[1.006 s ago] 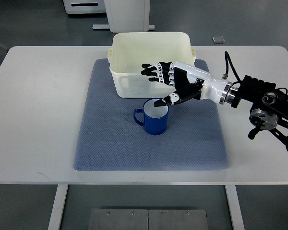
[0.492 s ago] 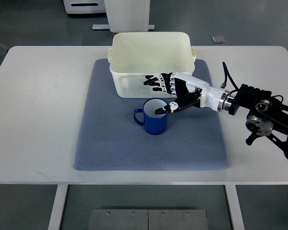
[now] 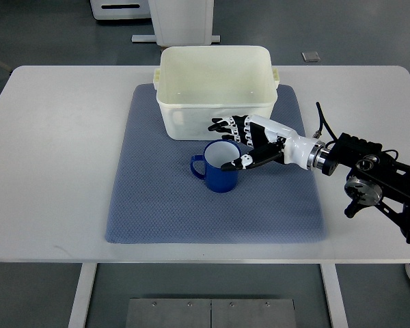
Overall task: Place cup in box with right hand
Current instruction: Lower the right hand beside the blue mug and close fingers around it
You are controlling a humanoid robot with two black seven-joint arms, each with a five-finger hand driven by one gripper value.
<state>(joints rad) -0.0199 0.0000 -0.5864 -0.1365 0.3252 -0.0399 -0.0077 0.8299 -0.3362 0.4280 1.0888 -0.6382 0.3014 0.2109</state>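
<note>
Nearest the bottom of the frame is the front edge of the white table (image 3: 48, 205), with a blue-grey mat (image 3: 164, 205) spread over its middle. The cup (image 3: 219, 167) stands upright on the mat just below centre frame, its mouth open to the camera and its handle pointing toward the left of the picture.

The right hand (image 3: 249, 140) comes in from the right edge on a dark forearm and lies directly to the right of the cup and a little above it in the frame. Its fingers (image 3: 225, 126) are spread and loosely curved over the upper right of the cup; the thumb tip sits at the cup's right rim, seemingly touching it or just inside. It has not closed round the cup, so it holds nothing. The handle faces away from the hand, so the grip looks likely to be taken on the rim or body from the right side.

Beyond the cup, toward the top of the frame, sits the box (image 3: 215, 65), a pale tub whose near wall stands just behind the cup. The lift therefore runs up-frame over that wall.

The left arm is not visible.
</note>
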